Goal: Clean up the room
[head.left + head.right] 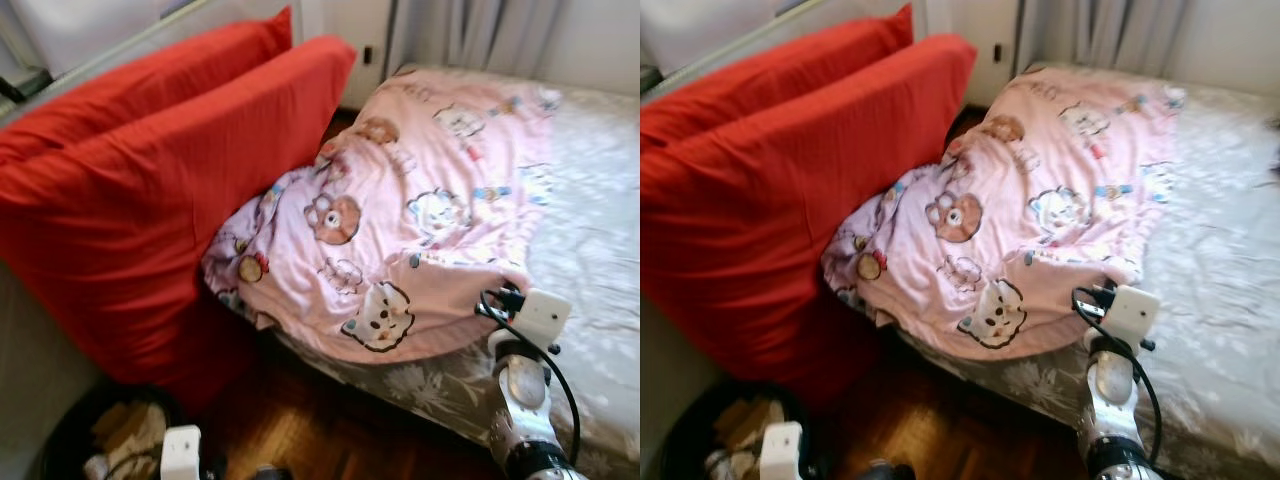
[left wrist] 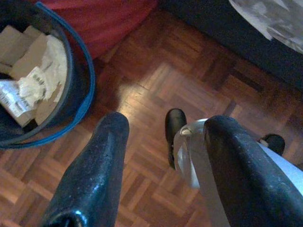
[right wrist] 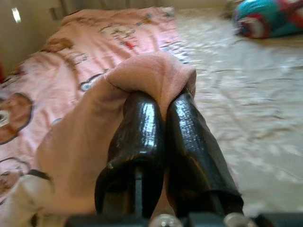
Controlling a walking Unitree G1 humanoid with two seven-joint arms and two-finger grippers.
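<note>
Nearest, the left hand hangs wide apart over the parquet floor, beside a bin of paper scraps. The right hand pinches a fold of the pink cartoon blanket at the bed's near edge (fingers pressed together on fabric). Pull slowly and evenly to spread it flat. Beyond lean two red cushions.

Blanket fold covers the right gripper fingertips. Bin is cut off at the frame edge. Beyond the blanket, a teal object is blurred, unidentifiable.
</note>
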